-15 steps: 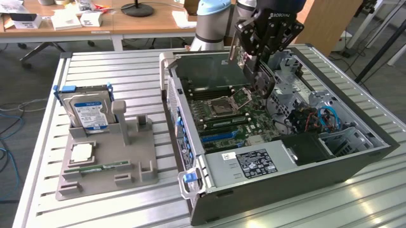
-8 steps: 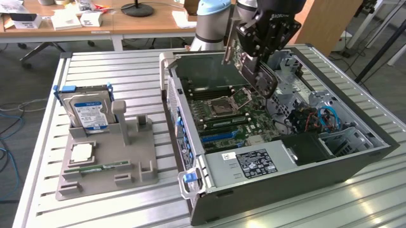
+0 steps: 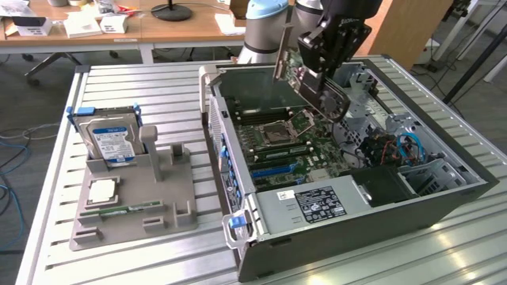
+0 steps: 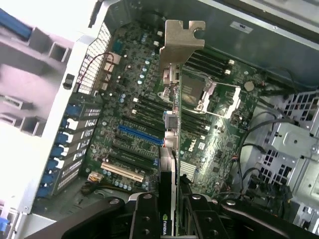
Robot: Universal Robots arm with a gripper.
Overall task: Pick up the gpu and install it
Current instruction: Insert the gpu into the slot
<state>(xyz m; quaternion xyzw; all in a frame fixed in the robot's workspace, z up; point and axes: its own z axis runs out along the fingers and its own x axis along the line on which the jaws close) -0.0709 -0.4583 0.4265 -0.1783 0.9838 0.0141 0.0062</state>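
Note:
My gripper (image 3: 323, 66) is shut on the gpu (image 3: 321, 95) and holds it in the air, tilted, over the open computer case (image 3: 237, 124). The card's silver bracket (image 3: 283, 56) points up and toward the exterior view's left. In the wrist view the gpu (image 4: 169, 129) appears edge-on, with its bracket (image 4: 182, 40) at the far end and the black fingers (image 4: 145, 219) clamping it from both sides. Below it lies the green motherboard (image 4: 124, 109) with a blue slot (image 4: 140, 135) and the CPU socket (image 4: 197, 94). The card hangs clear of the board.
A grey holder (image 3: 170, 199) at the exterior view's left carries a blue-labelled hard drive (image 3: 111, 139), a CPU (image 3: 103, 191) and a green memory stick (image 3: 123, 209). Inside the case sit a power supply (image 3: 317, 205), cables (image 3: 408, 148) and drive cages (image 3: 431, 175).

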